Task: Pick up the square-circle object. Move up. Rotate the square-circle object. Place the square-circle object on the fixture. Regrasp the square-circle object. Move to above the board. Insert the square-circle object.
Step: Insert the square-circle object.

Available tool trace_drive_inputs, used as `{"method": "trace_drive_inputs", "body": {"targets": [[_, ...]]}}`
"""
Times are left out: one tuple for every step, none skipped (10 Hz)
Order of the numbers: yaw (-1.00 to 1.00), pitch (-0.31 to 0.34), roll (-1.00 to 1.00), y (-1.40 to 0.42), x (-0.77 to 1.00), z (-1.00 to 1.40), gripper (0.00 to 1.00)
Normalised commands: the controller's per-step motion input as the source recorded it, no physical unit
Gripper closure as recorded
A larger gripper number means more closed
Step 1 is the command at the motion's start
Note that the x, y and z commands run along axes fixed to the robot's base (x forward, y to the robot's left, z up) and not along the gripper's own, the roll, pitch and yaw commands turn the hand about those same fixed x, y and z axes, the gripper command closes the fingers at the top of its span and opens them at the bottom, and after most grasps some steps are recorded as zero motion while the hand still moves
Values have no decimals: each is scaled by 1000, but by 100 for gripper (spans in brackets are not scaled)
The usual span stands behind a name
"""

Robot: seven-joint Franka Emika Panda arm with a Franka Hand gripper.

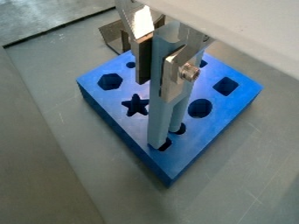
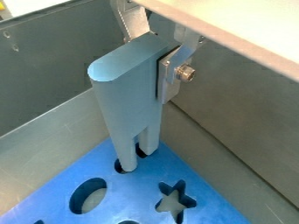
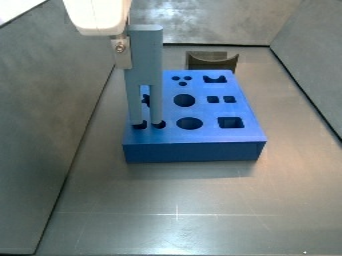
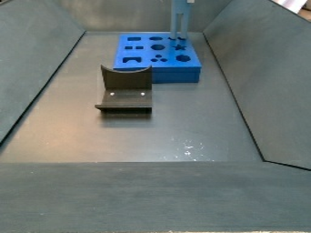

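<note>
The square-circle object [image 1: 162, 101] is a long grey-blue bar standing upright, and my gripper [image 1: 159, 54] is shut on its upper part. One silver finger [image 1: 180, 72] with a screw presses its side, and the other finger [image 1: 140, 26] is behind it. In a wrist view the bar [image 2: 122, 96] has its slotted lower end just above the cut-outs at the edge of the blue board [image 2: 128, 188]. In a side view the bar [image 3: 144, 70] stands at the near-left corner of the board [image 3: 221, 145]. The dark fixture [image 3: 207, 60] stands bare behind the board.
Grey metal walls enclose the floor on all sides [image 4: 49, 82]. In a side view the fixture [image 4: 124, 91] stands in front of the board [image 4: 152, 59], with the bar [image 4: 180, 23] at the board's far right. Star, circle, square and hexagon cut-outs [image 1: 136, 106] cover the board.
</note>
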Motion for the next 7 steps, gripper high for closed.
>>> {"method": "trace_drive_inputs", "body": {"targets": [[0, -101, -143, -6, -89, -340, 100], [0, -101, -151, -94, 0, -283, 100], [0, -77, -156, -14, 74, -274, 100], [0, -44, -109, 0, 0, -257, 100], [0, -93, -124, 0, 0, -366, 100], [0, -101, -109, 0, 0, -349, 100], [-60, -74, -67, 0, 120, -294, 100]]}}
